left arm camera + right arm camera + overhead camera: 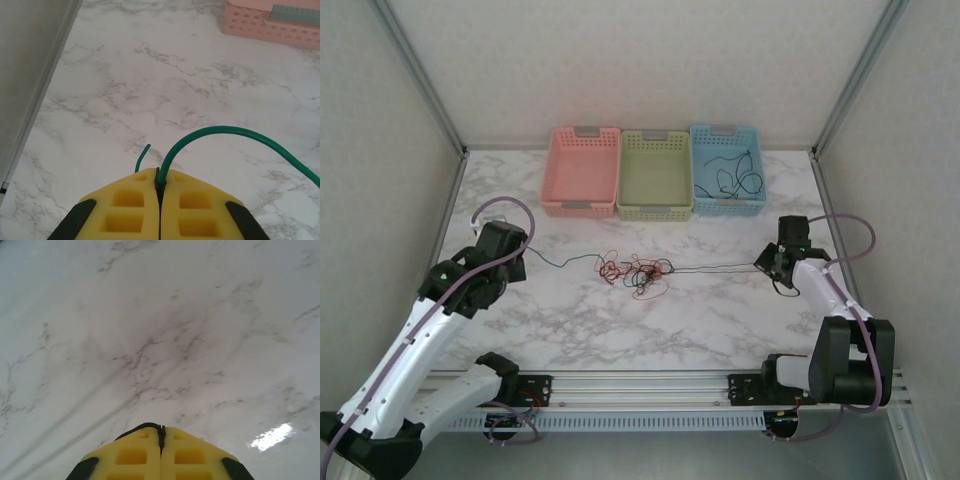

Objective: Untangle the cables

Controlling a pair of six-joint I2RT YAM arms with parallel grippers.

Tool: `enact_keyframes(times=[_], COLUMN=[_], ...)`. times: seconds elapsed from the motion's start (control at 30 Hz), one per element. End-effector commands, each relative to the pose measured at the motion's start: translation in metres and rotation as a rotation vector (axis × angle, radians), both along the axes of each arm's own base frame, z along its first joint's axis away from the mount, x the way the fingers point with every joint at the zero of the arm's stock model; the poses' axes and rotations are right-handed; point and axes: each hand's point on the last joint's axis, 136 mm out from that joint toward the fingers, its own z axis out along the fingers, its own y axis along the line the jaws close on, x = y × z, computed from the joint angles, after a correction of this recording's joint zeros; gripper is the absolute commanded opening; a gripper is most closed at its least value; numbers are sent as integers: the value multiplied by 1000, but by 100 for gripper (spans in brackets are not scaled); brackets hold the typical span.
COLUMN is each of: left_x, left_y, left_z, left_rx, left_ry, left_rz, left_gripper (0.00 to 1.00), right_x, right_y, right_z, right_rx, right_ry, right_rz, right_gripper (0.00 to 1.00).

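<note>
Upper centre: a pink plastic basket, a green plastic basket and a blue plastic basket, which holds thin black cables. A tangle of red, green and black cables lies mid-bench. The left gripper has its jaws closed on a thin green cable. The right gripper has its jaws closed on a black cable.

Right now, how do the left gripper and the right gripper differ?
The left gripper is shut on a green cable that arcs away from it; the right gripper is shut on a black cable. Seen from above, the left gripper sits left of the tangle, the right gripper right of it. Both are yellow-tipped, with jaws pressed together.
</note>
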Motion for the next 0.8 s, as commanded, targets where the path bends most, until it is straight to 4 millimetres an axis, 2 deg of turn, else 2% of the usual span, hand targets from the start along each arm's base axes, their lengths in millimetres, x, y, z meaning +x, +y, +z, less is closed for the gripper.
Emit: enact_keyframes(times=[0.0,0.2,0.3,0.5,0.63,0.77], left_x=[-6,-11,-12,-9,1,8], left_y=[25,41,49,43,5,-46], left_z=[17,29,35,35,31,30], left_rx=[79,64,72,27,-144,-358], left_ry=[-45,-95,-108,-107,-125,-99], left_rz=[82,147,173,152,-2,-186], left_gripper=[0,0,0,0,0,0], right_x=[-13,-23,-22,-21,-17,-10], right_y=[-30,-50,-53,-53,-46,-32], right_z=[5,8,9,9,7,5], right_rx=[-105,-114,-95,-87,-54,12], right_ry=[7,-14,-22,-29,-37,-52], right_rz=[-129,-234,-253,-250,-224,-169], right_gripper=[0,0,0,0,0,0])
